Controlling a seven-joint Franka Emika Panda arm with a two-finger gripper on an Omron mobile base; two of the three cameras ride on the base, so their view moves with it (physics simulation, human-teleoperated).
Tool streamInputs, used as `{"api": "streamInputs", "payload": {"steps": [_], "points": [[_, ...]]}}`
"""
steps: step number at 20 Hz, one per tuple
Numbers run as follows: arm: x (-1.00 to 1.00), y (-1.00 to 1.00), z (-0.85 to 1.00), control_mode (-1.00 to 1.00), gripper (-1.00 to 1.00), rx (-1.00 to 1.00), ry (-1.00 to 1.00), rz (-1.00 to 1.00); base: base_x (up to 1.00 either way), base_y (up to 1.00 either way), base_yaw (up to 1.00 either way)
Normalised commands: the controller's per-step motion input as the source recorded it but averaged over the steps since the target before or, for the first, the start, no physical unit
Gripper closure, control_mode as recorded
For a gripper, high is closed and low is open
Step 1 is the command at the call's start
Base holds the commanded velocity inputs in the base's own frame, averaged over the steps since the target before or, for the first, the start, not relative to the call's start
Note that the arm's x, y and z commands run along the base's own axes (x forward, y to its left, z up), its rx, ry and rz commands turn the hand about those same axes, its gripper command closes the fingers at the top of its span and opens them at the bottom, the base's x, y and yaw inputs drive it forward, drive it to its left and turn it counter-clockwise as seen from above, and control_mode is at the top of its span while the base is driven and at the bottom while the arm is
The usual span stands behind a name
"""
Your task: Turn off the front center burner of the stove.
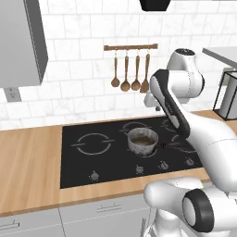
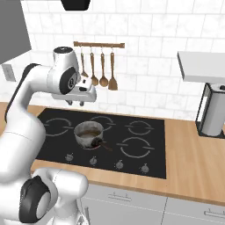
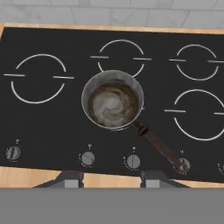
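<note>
Flat black glass stove (image 3: 65, 118) carried five grey ring markings; four silver knobs (image 3: 132, 162) showed fully in hand view. One small metal pot (image 3: 114, 104), brownish swirl inside, covered front center burner (image 3: 143, 106); dark handle (image 3: 155, 143) pointed to 4 o'clock. Four wooden utensils (image 1: 130, 69) hung on rail. Gripper (image 2: 76, 103) hovered above stove, aimed downward, fingers spread wide, holding nothing.

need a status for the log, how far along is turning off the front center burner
Nothing looks done yet. The gripper hangs in the air above the stove, touching nothing, its fingertips apart. The small pot sits on the front center burner. Left: come down to the silver knobs along the front edge and turn the right one; which one that is, I can't tell.
</note>
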Motion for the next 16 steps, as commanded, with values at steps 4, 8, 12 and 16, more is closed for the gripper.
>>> {"api": "streamInputs", "payload": {"steps": [4, 8, 12, 16], "points": [[-0.38, 0.02, -0.06, -1.0, -1.0, -0.03, -0.02, 0.01, 0.0, 0.0, 0.0], [-0.58, 0.51, -0.41, -1.0, -1.0, -0.19, 0.01, 0.13, 0.0, 0.0, 0.0], [-0.58, 0.58, -0.38, -1.0, -1.0, -0.19, 0.0, 0.15, 0.0, 0.0, 0.0], [-0.47, 0.49, -0.31, -1.0, -1.0, -0.19, 0.0, 0.18, 0.0, 0.0, 0.0]]}}
